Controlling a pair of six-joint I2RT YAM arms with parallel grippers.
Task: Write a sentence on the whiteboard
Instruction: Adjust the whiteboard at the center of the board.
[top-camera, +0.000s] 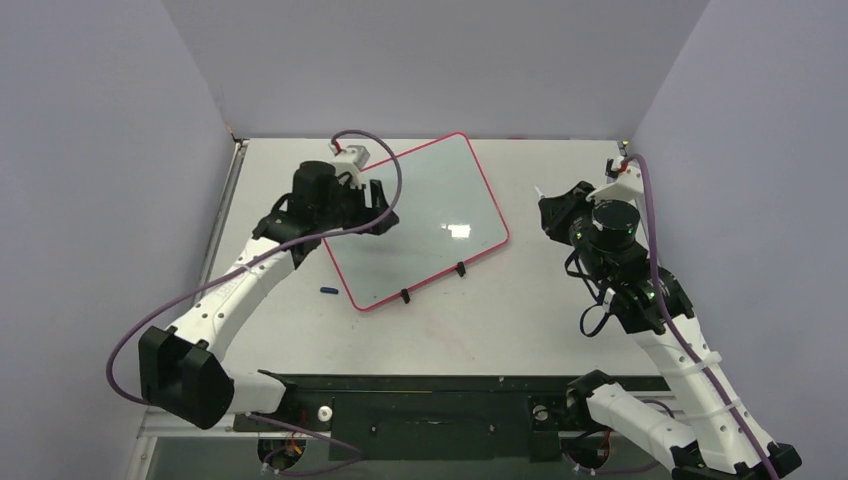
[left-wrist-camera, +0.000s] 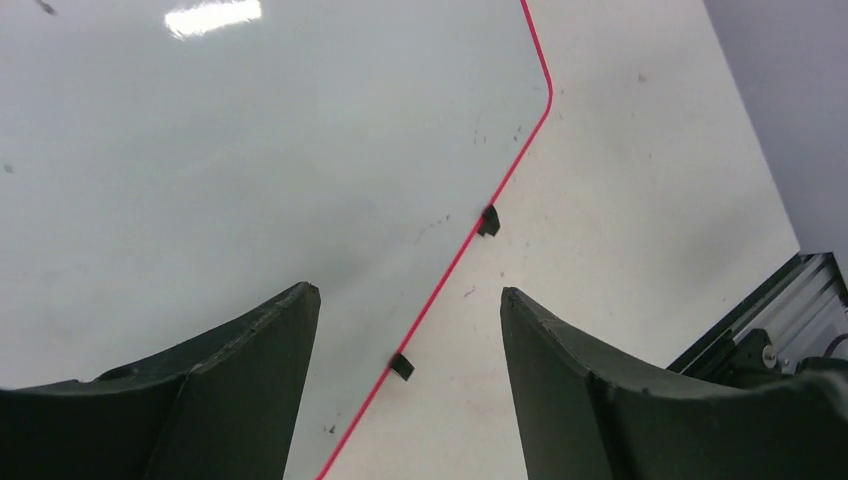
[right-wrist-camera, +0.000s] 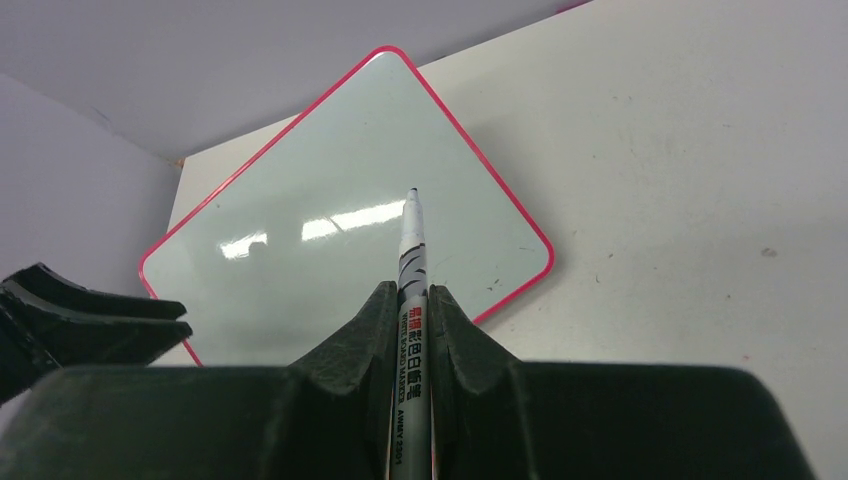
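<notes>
Currently, one whiteboard (top-camera: 420, 215) bears two clips (top-camera: 405, 296), left hand (left-wrist-camera: 410, 300) spread above it, right hand (right-wrist-camera: 412, 295) pinching one marker (right-wrist-camera: 411, 245).

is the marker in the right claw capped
No, the marker clamped in the right claw shows its bare dark tip, pointing toward the whiteboard.
</notes>
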